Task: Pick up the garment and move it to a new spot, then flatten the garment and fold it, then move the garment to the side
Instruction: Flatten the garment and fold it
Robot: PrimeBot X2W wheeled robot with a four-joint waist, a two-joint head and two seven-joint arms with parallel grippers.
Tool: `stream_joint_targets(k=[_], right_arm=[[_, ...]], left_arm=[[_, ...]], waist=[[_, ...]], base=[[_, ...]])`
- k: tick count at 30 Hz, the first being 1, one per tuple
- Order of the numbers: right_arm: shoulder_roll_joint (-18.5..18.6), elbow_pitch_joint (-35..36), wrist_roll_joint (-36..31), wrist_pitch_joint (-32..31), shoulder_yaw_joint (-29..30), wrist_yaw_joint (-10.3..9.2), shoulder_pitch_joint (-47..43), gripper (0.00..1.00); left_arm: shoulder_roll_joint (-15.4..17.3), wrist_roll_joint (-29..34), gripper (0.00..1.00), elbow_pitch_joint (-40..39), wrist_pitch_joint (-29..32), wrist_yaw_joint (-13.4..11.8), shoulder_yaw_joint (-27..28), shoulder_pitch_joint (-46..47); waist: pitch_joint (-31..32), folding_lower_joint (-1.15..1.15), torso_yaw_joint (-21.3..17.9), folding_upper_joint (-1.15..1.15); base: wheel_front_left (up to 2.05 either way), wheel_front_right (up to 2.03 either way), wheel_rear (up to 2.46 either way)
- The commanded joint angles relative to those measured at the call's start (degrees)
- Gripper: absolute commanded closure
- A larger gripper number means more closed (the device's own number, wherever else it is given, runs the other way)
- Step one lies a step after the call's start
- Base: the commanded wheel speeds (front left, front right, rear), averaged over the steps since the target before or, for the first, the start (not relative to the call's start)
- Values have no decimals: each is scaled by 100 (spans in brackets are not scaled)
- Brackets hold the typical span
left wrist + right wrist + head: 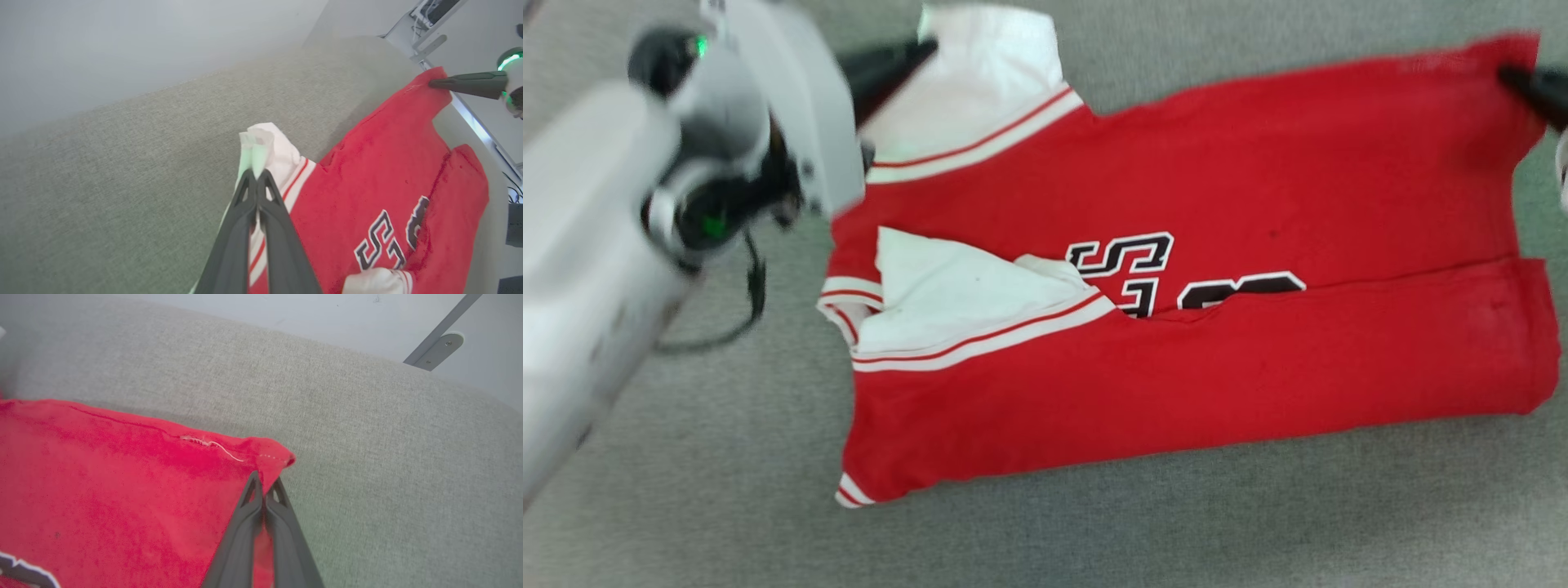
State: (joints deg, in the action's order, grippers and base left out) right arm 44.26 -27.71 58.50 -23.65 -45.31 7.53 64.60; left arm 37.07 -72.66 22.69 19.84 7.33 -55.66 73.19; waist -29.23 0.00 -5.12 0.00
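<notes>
garment (pixel 1258 163) pinched at sleeve (pixel 988 73) and hem (pixel 1503 106) by jaws, seemingly taut

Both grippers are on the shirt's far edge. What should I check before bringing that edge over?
1. Left gripper shut on the garment's white sleeve: ok.
2. Right gripper shut on the far hem corner: ok.
3. Near flap already folded over part of the lettering: ok.
4. Near sleeve lying flat: not ok, it is rumpled.
5. Each grip holds every fabric layer: cannot tell.
</notes>
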Motion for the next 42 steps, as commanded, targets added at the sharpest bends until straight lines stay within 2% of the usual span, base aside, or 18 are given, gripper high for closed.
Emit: stream_joint_targets(k=[1,6,12,18,22,28,31,32,34,38,39,41,42], right_arm=[[145,174,83,47,-103,-9,-245,100],[683,920,348,170,-328,-9,-926,100],[1174,1488,542,530,-325,-9,-1762,100],[1552,1668,734,1038,-61,-9,-2676,100],[1648,1715,817,1307,170,-9,-3153,100],[1462,1700,785,1470,429,-9,-3524,100],[1290,1520,620,1571,561,-9,-3581,99],[1204,1444,560,1601,583,-9,-3594,96],[1019,1325,485,1632,595,-9,-3625,100],[799,1167,329,1622,592,-9,-3545,100],[751,1149,310,1609,591,-9,-3529,95],[704,1125,256,1653,617,-9,-3507,62],[689,1124,246,1663,633,-9,-3509,52]], left_arm=[[159,-71,100,-247,-125,21,-57,-261],[772,-238,100,-1260,-658,21,-154,-1051],[1476,-415,100,-2262,-1436,4,-194,-2180],[1780,-452,100,-2976,-2170,-203,-294,-3132],[1876,-449,100,-3253,-2492,-362,-374,-3563],[1719,-415,100,-3273,-2651,-416,-540,-3869],[1374,-561,100,-2998,-2618,-312,-621,-3895],[1280,-564,100,-2845,-2602,-285,-648,-3866],[1080,-539,100,-2486,-2571,-222,-694,-3773],[780,-500,100,-1883,-2547,-125,-775,-3677],[719,-487,94,-1777,-2577,-115,-783,-3663],[645,-436,69,-1606,-2643,-78,-789,-3640],[617,-417,60,-1544,-2705,-76,-771,-3633]], waist=[[457,0,186,0],[720,0,252,0],[878,0,283,0],[923,0,406,0],[866,0,450,0],[795,0,504,0],[772,0,541,0],[764,0,549,0],[749,0,554,0],[734,0,515,0],[738,0,502,0],[760,0,483,0],[778,0,478,0]], base=[[0,0,0],[0,0,0],[0,0,0],[0,0,0],[0,0,0],[0,0,0],[0,0,0],[0,0,0],[0,0,0],[0,0,0],[0,0,0],[0,0,0],[0,0,0]])
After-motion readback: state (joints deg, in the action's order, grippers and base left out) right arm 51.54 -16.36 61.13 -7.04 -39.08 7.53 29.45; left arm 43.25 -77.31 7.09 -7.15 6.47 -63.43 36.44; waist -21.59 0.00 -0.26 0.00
